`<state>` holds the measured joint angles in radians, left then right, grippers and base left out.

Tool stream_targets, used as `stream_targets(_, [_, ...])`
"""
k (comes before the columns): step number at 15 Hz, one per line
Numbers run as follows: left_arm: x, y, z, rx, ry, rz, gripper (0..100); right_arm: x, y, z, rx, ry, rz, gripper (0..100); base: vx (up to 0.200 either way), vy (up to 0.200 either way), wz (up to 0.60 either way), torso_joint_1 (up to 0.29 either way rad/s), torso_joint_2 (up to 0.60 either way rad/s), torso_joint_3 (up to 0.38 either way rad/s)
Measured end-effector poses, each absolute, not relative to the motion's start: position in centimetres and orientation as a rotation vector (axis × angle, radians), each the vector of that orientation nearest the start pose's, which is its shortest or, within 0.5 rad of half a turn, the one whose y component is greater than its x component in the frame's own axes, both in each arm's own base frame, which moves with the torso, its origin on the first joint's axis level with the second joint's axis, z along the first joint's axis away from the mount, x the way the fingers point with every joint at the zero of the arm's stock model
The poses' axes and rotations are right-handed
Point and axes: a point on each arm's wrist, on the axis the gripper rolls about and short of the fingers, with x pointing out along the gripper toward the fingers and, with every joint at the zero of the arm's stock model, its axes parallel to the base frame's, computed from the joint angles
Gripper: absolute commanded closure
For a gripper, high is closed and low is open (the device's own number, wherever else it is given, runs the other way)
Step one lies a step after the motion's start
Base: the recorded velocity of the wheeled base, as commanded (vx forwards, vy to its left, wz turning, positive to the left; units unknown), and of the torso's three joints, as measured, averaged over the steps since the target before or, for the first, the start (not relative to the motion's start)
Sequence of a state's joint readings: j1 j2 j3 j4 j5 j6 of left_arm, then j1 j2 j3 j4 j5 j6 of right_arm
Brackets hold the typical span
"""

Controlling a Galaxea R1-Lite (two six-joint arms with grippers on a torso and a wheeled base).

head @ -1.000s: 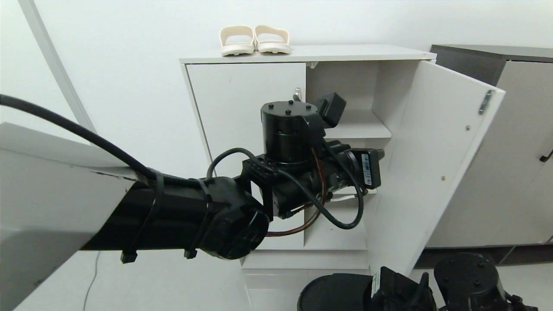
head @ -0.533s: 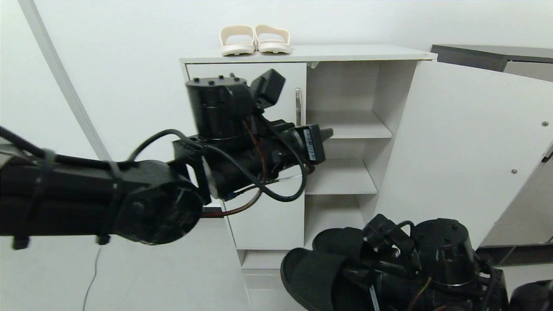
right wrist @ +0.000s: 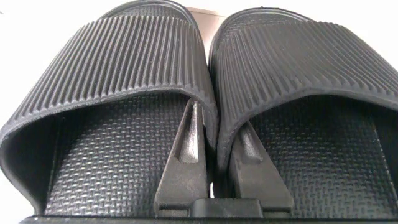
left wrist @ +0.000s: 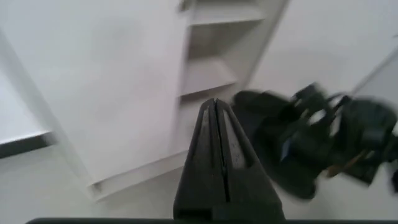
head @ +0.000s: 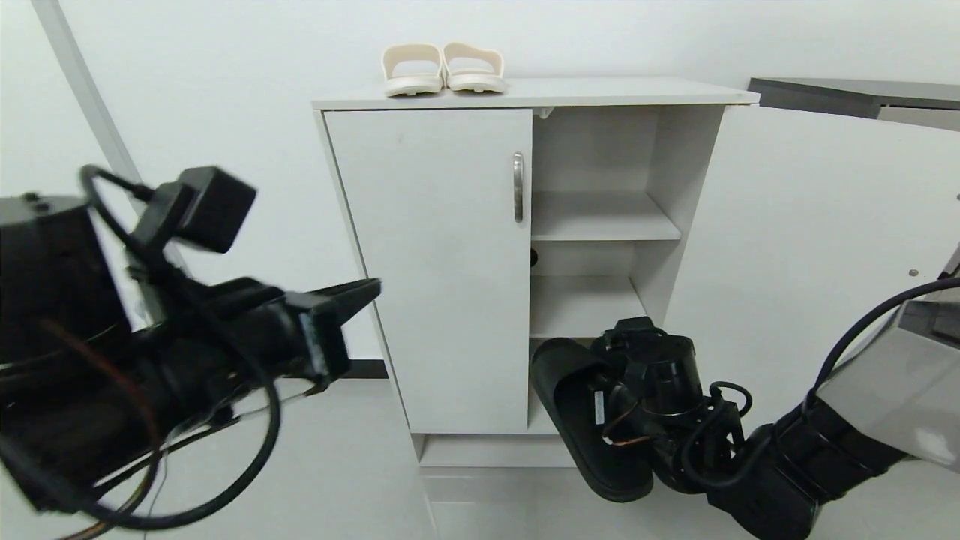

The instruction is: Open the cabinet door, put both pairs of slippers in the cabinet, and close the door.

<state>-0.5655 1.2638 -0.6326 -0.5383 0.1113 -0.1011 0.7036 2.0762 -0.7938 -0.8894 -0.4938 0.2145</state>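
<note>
White cabinet point(head: 427, 262) open, cream slippers point(head: 442, 69) atop, right tool point(right wrist: 219, 124) grasping black slippers point(head: 571, 397), left tool point(left wrist: 215, 112) clenched.

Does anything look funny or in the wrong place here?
Yes: the cream slippers sit on top of the cabinet, not on a shelf inside. The black slippers are tipped on edge, pinched together by the right gripper before the open lower shelf. Nothing looks broken or spilled.
</note>
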Motion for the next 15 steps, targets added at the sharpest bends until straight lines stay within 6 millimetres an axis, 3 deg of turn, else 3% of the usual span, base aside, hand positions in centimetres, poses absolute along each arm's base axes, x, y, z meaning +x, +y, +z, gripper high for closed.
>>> stream_targets(4, [11.1, -4.2, 20.4, -0.047, 0.079, -0.186, 100, 29.2, 22.4, 7.4, -0.017, 0.326, 0.085, 100, 0.0, 0.0, 0.0, 0.0, 0.0, 0.0])
stream_targets(7, [6.9, -1.0, 18.1, -0.055, 0.042, 0.033, 100, 29.3, 22.4, 7.3, -0.022, 0.327, 0.08, 100, 0.0, 0.0, 0.0, 0.0, 0.0, 0.0])
stream_targets(11, [2.0, 0.5, 13.5, -0.052, 0.061, 0.213, 100, 29.4, 22.5, 6.9, -0.029, 0.334, 0.08, 100, 0.0, 0.0, 0.0, 0.0, 0.0, 0.0])
stream_targets(15, [-0.9, 0.6, 9.7, -0.018, 0.061, 0.247, 100, 29.3, 22.6, 6.6, -0.035, 0.34, 0.082, 100, 0.0, 0.0, 0.0, 0.0, 0.0, 0.0])
